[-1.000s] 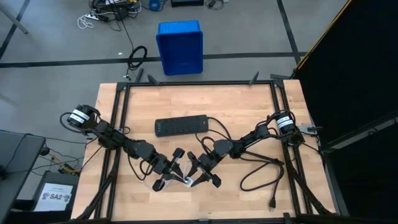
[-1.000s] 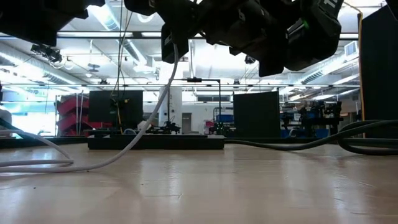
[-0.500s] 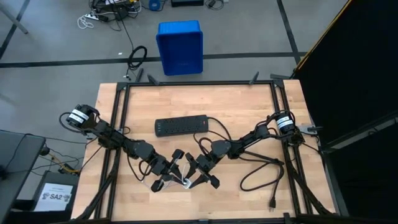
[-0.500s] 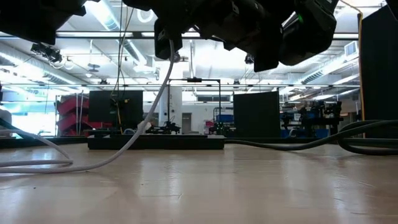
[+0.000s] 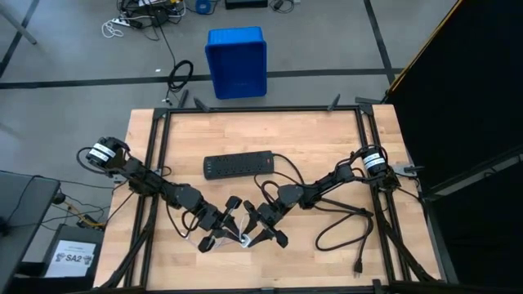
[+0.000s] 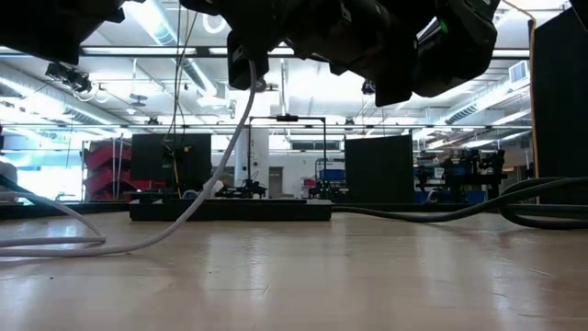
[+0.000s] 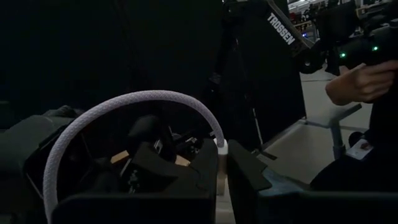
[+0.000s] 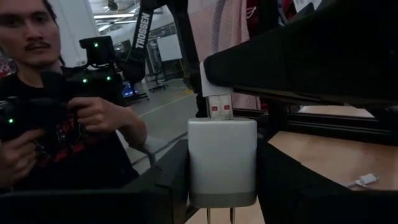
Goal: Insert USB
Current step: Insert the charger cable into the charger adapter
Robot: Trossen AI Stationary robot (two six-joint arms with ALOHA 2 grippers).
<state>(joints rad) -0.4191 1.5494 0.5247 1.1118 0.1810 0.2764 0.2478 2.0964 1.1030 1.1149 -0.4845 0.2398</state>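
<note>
The USB is a whitish braided cable [image 7: 124,106] that ends in a white plug [image 7: 221,148]. My left gripper [image 5: 232,229] is shut on that plug near the table's front middle. Facing it, my right gripper [image 5: 258,232] is shut on a white cube adapter [image 8: 222,163]. The plug's metal end [image 8: 219,107] stands against the adapter's face; I cannot tell how far in it sits. Behind the plug the cable [image 6: 220,170] hangs down, and its slack lies on the table [image 6: 55,245]. My left gripper pinches the plug's white housing [image 7: 221,152] between its two fingers, which lie level and point toward the table's right. The plug is clear of the table, and its cable arches back over the gripper. My right gripper pinches the adapter by two opposite sides [image 8: 198,168] between its two fingers, level, coming from the table's right. The adapter is clear of the table; its prongs [image 8: 221,215] point down toward the table and its port face toward the plug.
A black power strip [image 5: 238,166] lies at the table's middle, behind the grippers. Its thick black cord [image 5: 343,224] loops over the right half. A blue bin [image 5: 236,61] stands on the floor beyond the table. A person [image 8: 56,99] with hand controllers is in the room.
</note>
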